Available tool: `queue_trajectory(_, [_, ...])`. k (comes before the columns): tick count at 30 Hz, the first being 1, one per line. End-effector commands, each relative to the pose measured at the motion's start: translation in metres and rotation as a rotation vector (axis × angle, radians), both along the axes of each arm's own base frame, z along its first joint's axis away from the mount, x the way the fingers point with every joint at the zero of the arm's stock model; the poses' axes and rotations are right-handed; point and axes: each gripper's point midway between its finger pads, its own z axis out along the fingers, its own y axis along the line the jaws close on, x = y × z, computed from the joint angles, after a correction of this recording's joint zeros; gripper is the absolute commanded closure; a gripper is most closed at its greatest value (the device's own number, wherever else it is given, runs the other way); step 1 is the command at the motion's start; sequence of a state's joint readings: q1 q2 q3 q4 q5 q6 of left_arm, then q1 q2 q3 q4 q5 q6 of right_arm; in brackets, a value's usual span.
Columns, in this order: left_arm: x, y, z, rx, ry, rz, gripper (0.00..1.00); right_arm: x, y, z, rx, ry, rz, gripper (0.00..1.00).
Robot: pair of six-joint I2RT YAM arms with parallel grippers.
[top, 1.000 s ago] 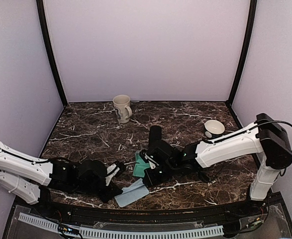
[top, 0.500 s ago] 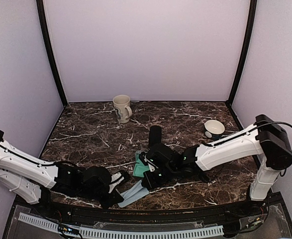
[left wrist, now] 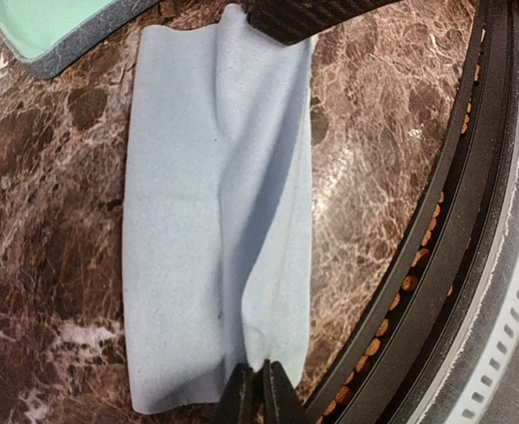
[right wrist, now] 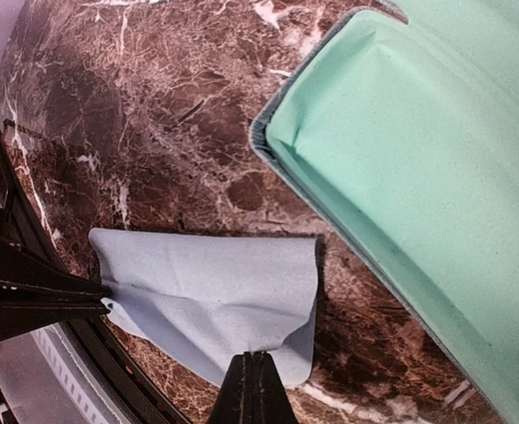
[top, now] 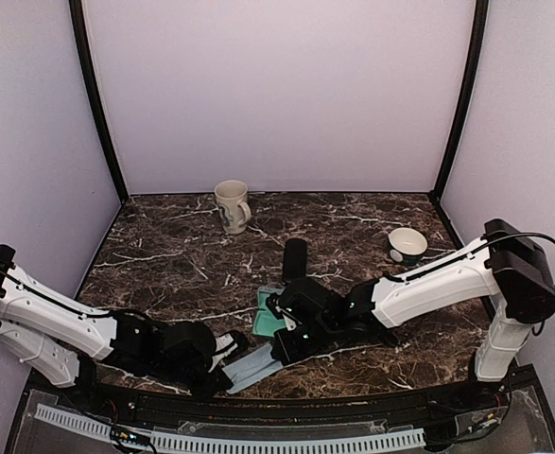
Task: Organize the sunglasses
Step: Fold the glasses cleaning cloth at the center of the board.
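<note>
Table (top: 164, 255): dark brown marble slab with white veins.

Light blue cloth (left wrist: 206, 221), a soft rectangular fabric, lies flat on the marble at the near edge, a little left of centre. One long crease runs down it from end to end.

Left gripper (left wrist: 259, 390): down low at the cloth's near end. Its jaws are closed to a sliver, with the hem nipped between the black tips.

Right gripper (right wrist: 252, 378): at the cloth's far end. Its tips are pressed together on that edge, with no gap showing between them. From the left wrist camera one of its dark fingers overlaps the cloth's far corner.

Grey-blue case (right wrist: 436, 177), rectangular with a mint green lining, sits open just beyond the cloth's far end. It is near the cloth but not touching it.

Black oblong case (top: 295, 257) is farther back, at the centre of the table.

Cream mug (top: 231, 205), ceramic with a handle, stands upright at the far edge, left of centre. White bowl (top: 407, 245), round with a light inside, is on the right, beyond the right forearm.

Sunglasses: not made out in any view, so I cannot tell where they lie. The open case shows only bare lining in the part the right wrist camera sees.
</note>
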State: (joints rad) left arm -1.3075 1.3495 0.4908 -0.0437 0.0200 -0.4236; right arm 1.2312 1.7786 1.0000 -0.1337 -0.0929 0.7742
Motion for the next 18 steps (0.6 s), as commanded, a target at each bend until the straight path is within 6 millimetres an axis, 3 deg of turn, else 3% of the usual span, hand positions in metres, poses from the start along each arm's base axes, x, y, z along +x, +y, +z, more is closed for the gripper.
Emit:
queue_trajectory(1, [-0.005, -0.007, 0.005, -0.006, 0.006, -0.032, 0.94, -0.004, 0.000, -0.007, -0.005, 0.006, -0.001, 1.00])
queue_trajectory(18, [-0.016, -0.013, 0.007, 0.004, 0.019, -0.079, 0.91, -0.010, -0.006, -0.015, -0.040, 0.015, 0.006, 0.87])
